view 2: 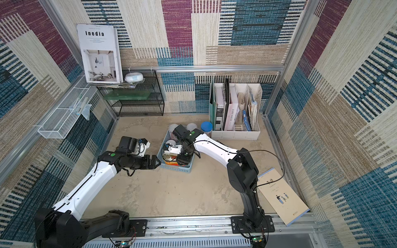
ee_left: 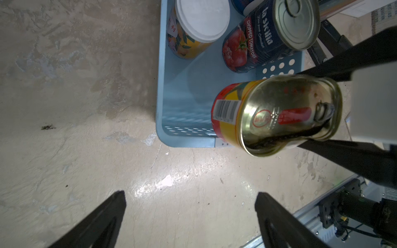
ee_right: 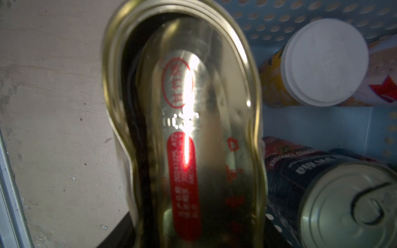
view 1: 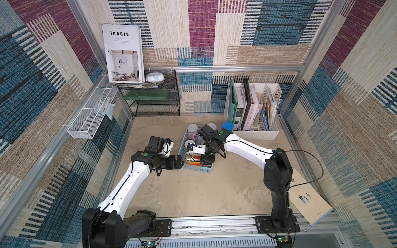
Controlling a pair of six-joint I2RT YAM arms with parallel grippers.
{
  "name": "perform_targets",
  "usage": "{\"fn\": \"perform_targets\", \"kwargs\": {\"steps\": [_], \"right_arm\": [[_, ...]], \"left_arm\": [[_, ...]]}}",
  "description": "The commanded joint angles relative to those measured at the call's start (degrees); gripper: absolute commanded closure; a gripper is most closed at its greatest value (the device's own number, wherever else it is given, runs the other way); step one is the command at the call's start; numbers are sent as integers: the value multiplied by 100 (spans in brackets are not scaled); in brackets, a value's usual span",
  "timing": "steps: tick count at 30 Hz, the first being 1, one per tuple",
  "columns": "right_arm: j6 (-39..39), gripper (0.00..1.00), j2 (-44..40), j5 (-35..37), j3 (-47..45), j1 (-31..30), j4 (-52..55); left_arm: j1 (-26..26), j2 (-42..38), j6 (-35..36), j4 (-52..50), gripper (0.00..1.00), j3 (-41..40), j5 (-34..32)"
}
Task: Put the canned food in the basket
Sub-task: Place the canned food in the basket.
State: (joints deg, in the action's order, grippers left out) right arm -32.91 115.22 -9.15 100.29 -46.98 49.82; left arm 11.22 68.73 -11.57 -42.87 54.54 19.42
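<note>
Left gripper (view 1: pixel 180 163) hovers, just beside the left wall of the basket (view 1: pixel 198 171). Its jaws are spread fully wide with nothing between them. In the left wrist view its black fingertips (ee_left: pixel 116 199) frame bare tabletop only.

The basket is light blue with perforated walls. The left wrist view shows several cans inside it, among them:
- The orange-yellow can (ee_left: pixel 193 28), white-lidded, is against the left wall.
- The silver pull-tab tin (ee_left: pixel 268 40), labelled chopped tomatoes, stands upright just beside that can, toward the right wall.

The pink can (view 1: pixel 192 132) stands upright at the basket's far end. It is inside the rim.

The oval gold tin (ee_left: pixel 277 116), with red-and-yellow label, is at the basket's near end, its lid tilted. The right gripper (view 1: pixel 206 160) reaches in from the right and has hold of this tin. Its jaws are partly closed, one finger (ee_left: pixel 335 64) pressing each long side. The right wrist view shows the gold lid (ee_right: pixel 184 128) filling the space directly ahead of the claw. Whether the tin rests on the basket floor cannot be told.
</note>
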Motion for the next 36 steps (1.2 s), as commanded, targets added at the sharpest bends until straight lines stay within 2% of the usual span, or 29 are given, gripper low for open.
{"fn": "perform_targets", "kwargs": {"steps": [1, 12, 27, 36], "right_arm": [[-33, 54, 136, -149, 96, 29, 26], [-23, 57, 585, -275, 253, 150, -145], [50, 48, 910, -586, 4, 172, -425], [26, 45, 1090, -638, 22, 220, -185]], "left_arm": [[-15, -2, 6, 70, 1, 12, 92], [-33, -6, 6, 77, 1, 8, 117], [-59, 39, 20, 71, 1, 28, 120], [-74, 59, 24, 69, 1, 21, 131]]}}
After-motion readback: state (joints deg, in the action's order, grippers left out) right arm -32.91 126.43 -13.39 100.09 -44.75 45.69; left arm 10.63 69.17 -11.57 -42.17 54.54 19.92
